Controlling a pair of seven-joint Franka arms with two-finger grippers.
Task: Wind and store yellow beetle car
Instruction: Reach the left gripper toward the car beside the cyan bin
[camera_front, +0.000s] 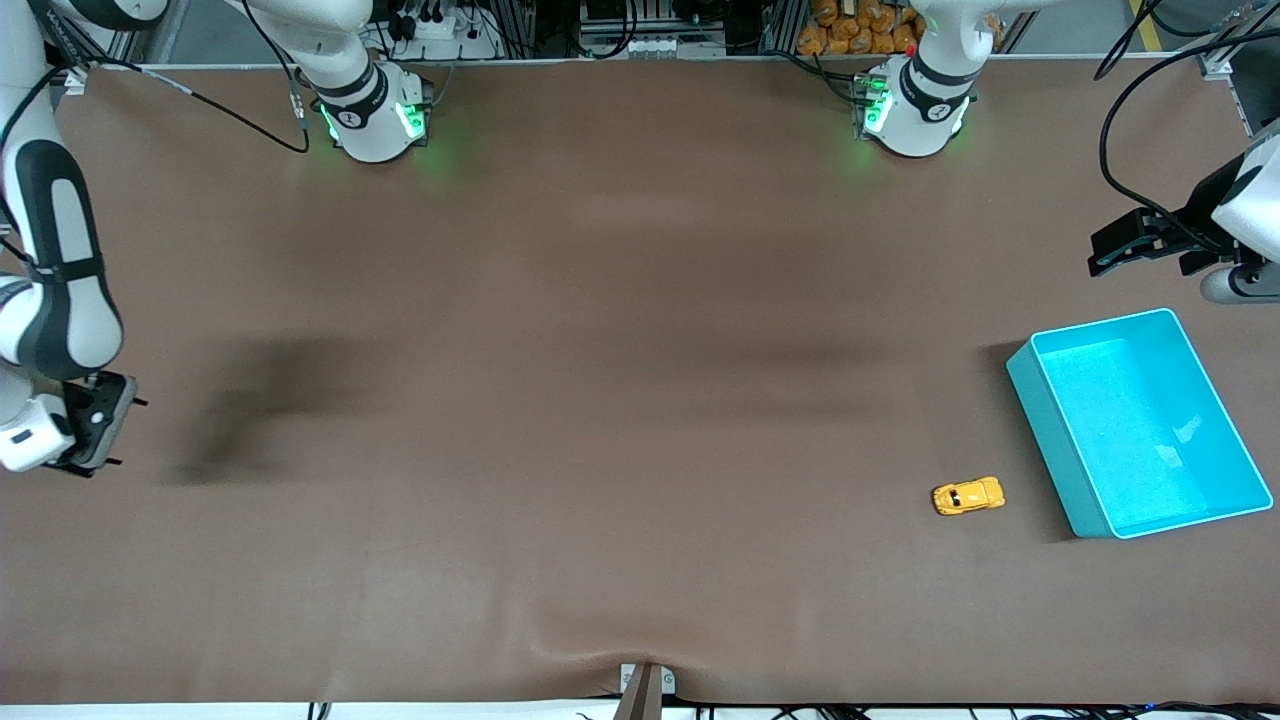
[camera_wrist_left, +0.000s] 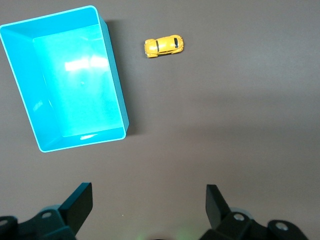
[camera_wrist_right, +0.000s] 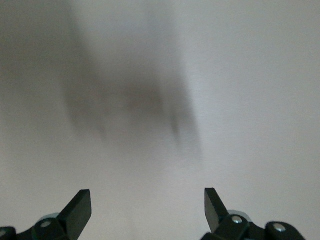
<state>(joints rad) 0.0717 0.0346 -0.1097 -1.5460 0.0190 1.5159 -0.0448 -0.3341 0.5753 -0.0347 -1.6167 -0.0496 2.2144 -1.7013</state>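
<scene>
Front view shows the brown table nearly bare, with the turquoise bin lying toward the left arm's end. The bin has nothing in it. Just beside the bin, slightly nearer the camera than the bin's middle, sits the car, upright on its wheels and touching nothing.

Judging by the layout, the step in hand is the first reach for the car, and the left arm is much better placed for it. To do it well, the gripper should come down from above with its fingers straddling the car's narrow body across the doors, not nose to tail, so the wheels stay free to roll. Winding probably means dragging the car backward along the table under light downward pressure, so the grip should be low and square. The run of that pull should stay parallel to the bin wall to avoid a bump. The car is small and rounded, so an off-centre pinch could squirt it sideways.

The left gripper hangs over the table near the bin's farther end, fingers spread wide, holding and touching nothing. In its wrist view both bin and car lie ahead of it.

The right gripper is moving at the right arm's end of the table, fingers likewise apart and empty over bare table.
</scene>
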